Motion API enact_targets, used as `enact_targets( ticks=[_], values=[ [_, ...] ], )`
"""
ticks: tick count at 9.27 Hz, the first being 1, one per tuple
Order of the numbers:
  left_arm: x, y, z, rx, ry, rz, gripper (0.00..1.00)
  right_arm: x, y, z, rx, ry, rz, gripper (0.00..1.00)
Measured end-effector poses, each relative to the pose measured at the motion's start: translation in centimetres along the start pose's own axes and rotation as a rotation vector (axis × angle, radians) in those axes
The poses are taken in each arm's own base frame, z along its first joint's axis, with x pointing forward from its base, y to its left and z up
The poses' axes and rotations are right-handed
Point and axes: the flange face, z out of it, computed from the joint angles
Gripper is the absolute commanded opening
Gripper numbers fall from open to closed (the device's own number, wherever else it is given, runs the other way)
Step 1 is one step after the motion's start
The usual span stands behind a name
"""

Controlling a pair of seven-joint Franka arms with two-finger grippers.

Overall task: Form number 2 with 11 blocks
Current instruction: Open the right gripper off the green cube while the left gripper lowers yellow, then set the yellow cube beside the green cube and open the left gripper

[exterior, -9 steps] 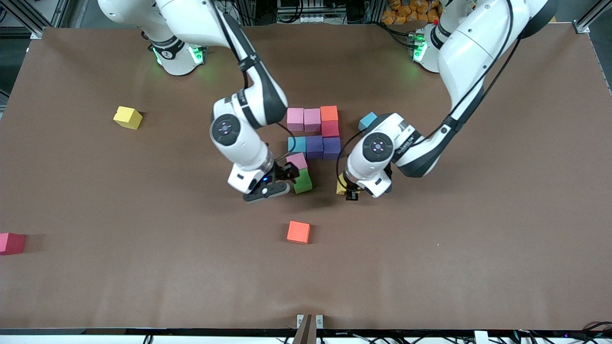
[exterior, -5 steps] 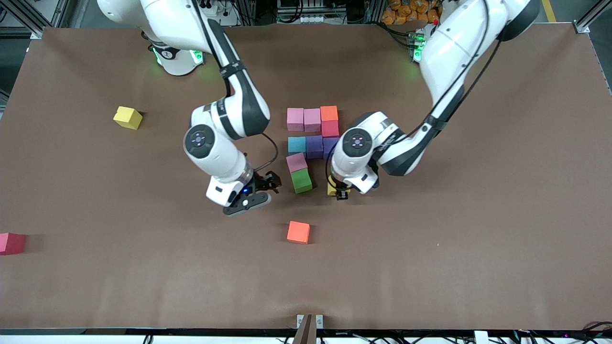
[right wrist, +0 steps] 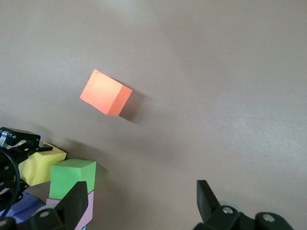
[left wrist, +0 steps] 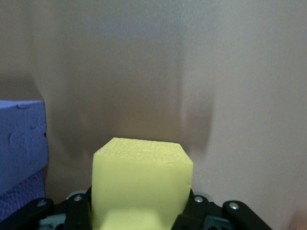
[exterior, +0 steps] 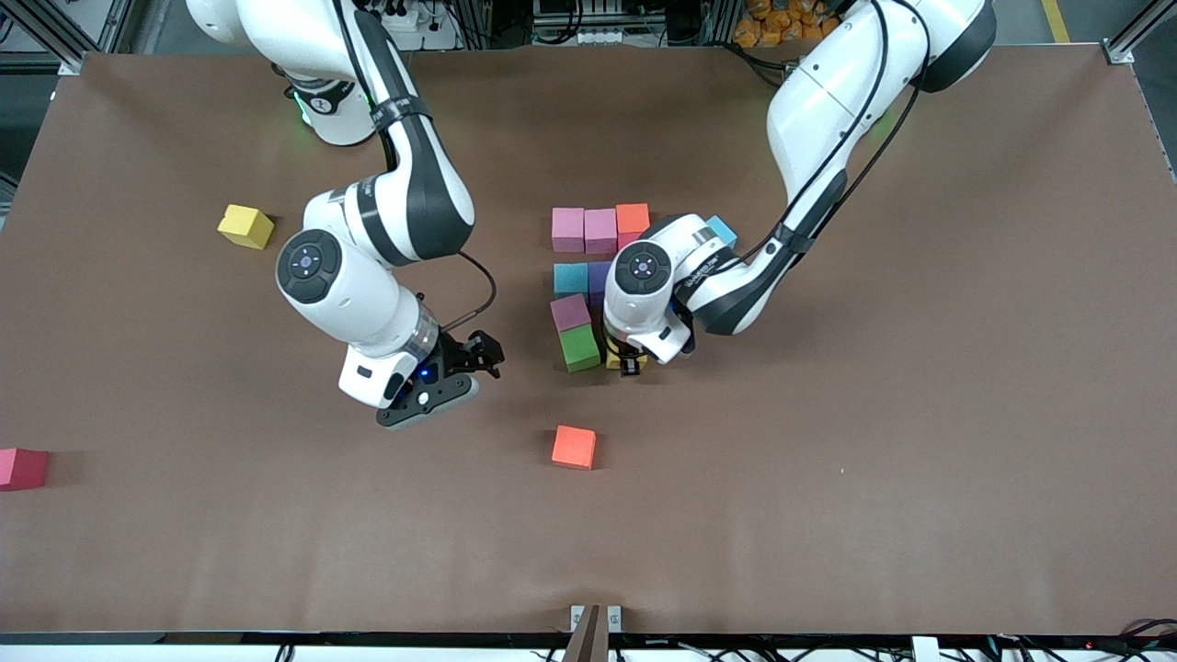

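The number 2 stands part-built mid-table. Two pink blocks (exterior: pixel 567 228) and an orange block (exterior: pixel 633 217) form its row nearest the arms' bases. Closer to the camera lie a blue block (exterior: pixel 571 278) and a purple block (exterior: pixel 599 274), then a pink block (exterior: pixel 570 313) and a green block (exterior: pixel 579 348). My left gripper (exterior: pixel 630 362) is shut on a yellow block (exterior: pixel 611 359) (left wrist: pixel 141 182) low beside the green one. My right gripper (exterior: pixel 474 354) (right wrist: pixel 142 203) hangs open, holding nothing, over bare table toward the right arm's end.
Loose blocks lie around: an orange one (exterior: pixel 574 447) (right wrist: pixel 106 92) nearer the camera than the figure, a yellow one (exterior: pixel 245 225) and a red one (exterior: pixel 20 467) toward the right arm's end, and a blue one (exterior: pixel 722 229) by the left arm's wrist.
The left gripper carried the yellow block sideways up to the green block. The right gripper drew away from the green block toward the right arm's end, still open.
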Motion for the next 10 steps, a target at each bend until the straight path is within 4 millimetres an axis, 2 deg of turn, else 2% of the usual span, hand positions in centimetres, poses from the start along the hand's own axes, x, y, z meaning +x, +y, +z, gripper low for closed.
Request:
enact_targets(
  ticks=[2, 7, 10],
  values=[
    [-0.6, -0.4, 0.3, -0.003, 0.003, 0.002, 0.0, -0.1, 0.4, -0.1, -0.001, -0.014, 0.003, 1.0],
    [-1.6, -0.7, 0.0, -0.01, -0.006, 0.008, 0.0, 0.2, -0.2, -0.7, -0.021, -0.007, -0.029, 1.0],
    [-2.1, -1.1, 0.5, -0.011, 0.004, 0.018, 0.0, 0.3, -0.4, -0.9, -0.027, -0.006, -0.039, 1.0]
  ],
)
